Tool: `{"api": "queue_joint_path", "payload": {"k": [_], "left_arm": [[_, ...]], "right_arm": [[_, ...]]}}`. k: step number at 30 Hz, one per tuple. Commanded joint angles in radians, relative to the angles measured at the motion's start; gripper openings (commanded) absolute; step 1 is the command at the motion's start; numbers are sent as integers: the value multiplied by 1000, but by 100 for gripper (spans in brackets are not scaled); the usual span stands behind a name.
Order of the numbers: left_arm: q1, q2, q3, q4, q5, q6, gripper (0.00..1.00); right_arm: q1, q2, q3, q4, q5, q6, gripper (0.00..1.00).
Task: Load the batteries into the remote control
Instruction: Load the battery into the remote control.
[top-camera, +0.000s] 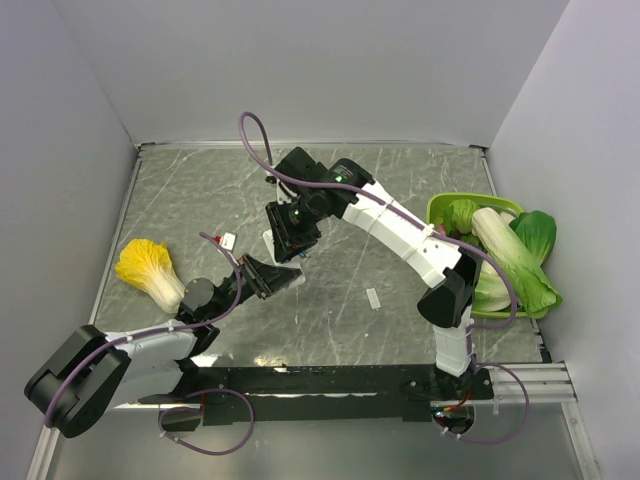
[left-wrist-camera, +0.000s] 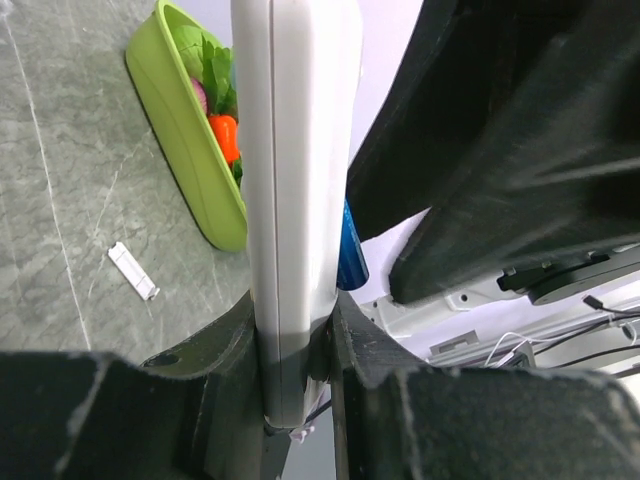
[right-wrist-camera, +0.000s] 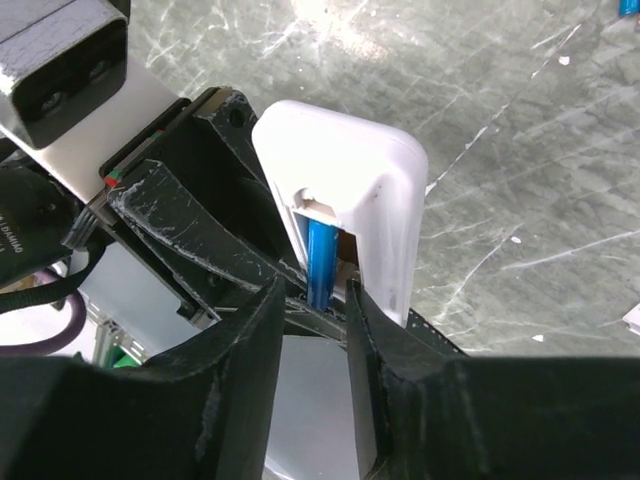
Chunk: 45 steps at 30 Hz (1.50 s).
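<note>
Insertion step. The left pincer (left-wrist-camera: 297, 335) pinches the white remote control (left-wrist-camera: 300, 150) by its edges, holding it above the tabletop (left-wrist-camera: 60, 200) with its open bay facing the right pincer (right-wrist-camera: 315, 325). That pincer's fingers stand parted either side of a blue battery (right-wrist-camera: 320, 255) lodged in the bay. Next, probably: press the battery flat, then withdraw without dragging it out.

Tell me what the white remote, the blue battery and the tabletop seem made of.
Remote control: smooth matte white shell, likely moulded plastic. Battery: glossy blue wrap, probably film over metal. Table: grey with pale veins, stone or a stone-look laminate.
</note>
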<state>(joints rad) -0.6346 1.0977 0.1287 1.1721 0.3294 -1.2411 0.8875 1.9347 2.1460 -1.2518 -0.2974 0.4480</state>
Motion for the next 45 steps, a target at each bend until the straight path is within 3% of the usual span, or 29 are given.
{"api": "queue_joint_path", "payload": {"k": [1, 7, 10, 17, 23, 25, 28, 33, 40, 45], "left_arm": [[-2, -2, -4, 158, -20, -26, 2], [3, -5, -8, 167, -21, -32, 2], [4, -13, -6, 159, -23, -31, 2], [4, -7, -12, 181, -26, -37, 2], [4, -12, -11, 173, -24, -32, 2], [4, -16, -9, 158, -24, -26, 2], [4, -29, -8, 144, -24, -18, 2], [4, -25, -5, 139, -21, -20, 2], [4, -10, -3, 159, -15, -26, 2], [4, -36, 8, 121, -7, -4, 2]], "right_arm": [[-7, -19, 67, -31, 26, -11, 45], [-7, -85, 77, 20, 10, -75, 60], [-7, -166, -1, 135, -14, -158, 72], [-7, -435, -327, 503, -124, -374, 94], [-7, -678, -746, 937, -198, -630, 100], [-12, -718, -813, 1026, -181, -652, 100], [-9, -740, -856, 1031, -189, -752, 100], [-12, -715, -887, 1052, -304, -876, 95], [-30, -622, -851, 1020, -439, -997, 66], [-35, -559, -813, 950, -450, -1077, 59]]}}
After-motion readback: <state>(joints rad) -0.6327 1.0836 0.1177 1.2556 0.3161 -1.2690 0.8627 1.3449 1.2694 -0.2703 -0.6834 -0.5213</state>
